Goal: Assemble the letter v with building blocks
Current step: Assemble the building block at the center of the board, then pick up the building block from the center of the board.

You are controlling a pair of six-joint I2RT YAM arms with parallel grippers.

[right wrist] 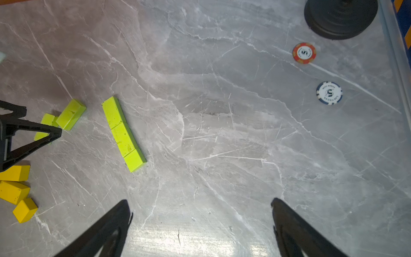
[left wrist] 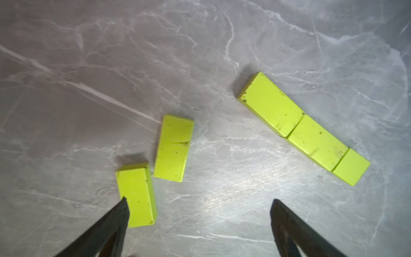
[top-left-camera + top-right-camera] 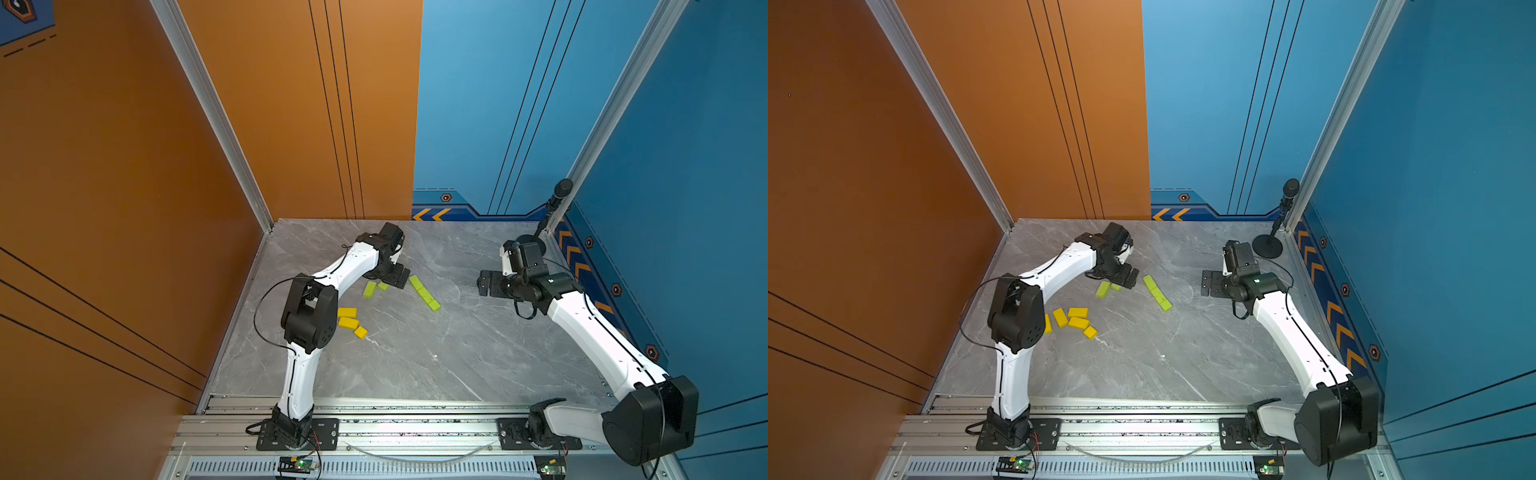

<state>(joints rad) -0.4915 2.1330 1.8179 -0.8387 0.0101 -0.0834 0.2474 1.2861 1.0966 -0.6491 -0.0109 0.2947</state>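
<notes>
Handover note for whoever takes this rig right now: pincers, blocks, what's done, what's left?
Left pincer: open, empty, low by two loose green bricks.
Right pincer: open, empty, off to the side of the blocks.
Done: green row of three blocks, end to end, looks like one slanted stroke.
Left: the second stroke, meeting the first at one end. Yellow blocks lie apart in a cluster, unused.
</notes>
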